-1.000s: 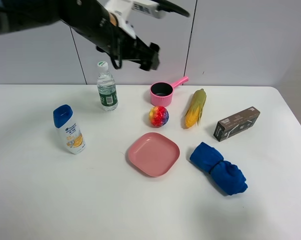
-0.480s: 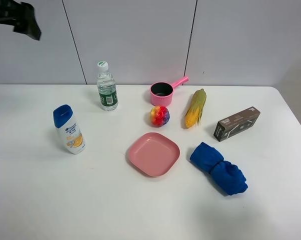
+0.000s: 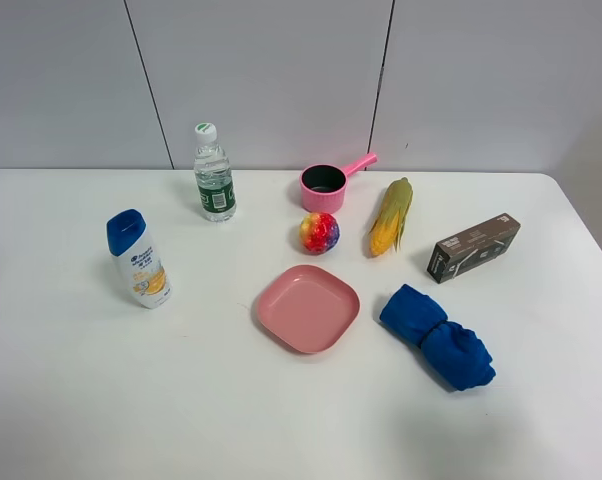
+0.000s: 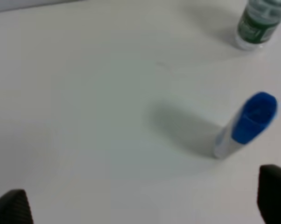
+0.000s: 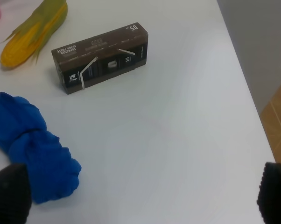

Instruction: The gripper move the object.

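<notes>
The object, a small bumpy rainbow ball (image 3: 319, 232), rests on the white table (image 3: 101, 400) between the pink saucepan (image 3: 324, 187) and the pink plate (image 3: 308, 307). No arm or gripper shows in the exterior high view. The left gripper (image 4: 140, 201) is open and empty, its dark fingertips (image 4: 273, 192) far apart above the table near a blue-capped lotion bottle (image 4: 245, 125). The right gripper (image 5: 140, 193) is open and empty over the table's right end, near a blue cloth (image 5: 31, 151). The ball shows in neither wrist view.
A water bottle (image 3: 213, 174) stands at the back, also in the left wrist view (image 4: 259, 21). A lotion bottle (image 3: 138, 259) stands at left. A corn cob (image 3: 392, 215), a brown box (image 3: 472, 246) and a blue cloth (image 3: 437, 335) lie at right. The table's right edge (image 5: 245, 93) is close.
The left arm, which reached over the back of the table a second ago, has pulled away to the upper left and left the exterior view. The objects have not moved.
</notes>
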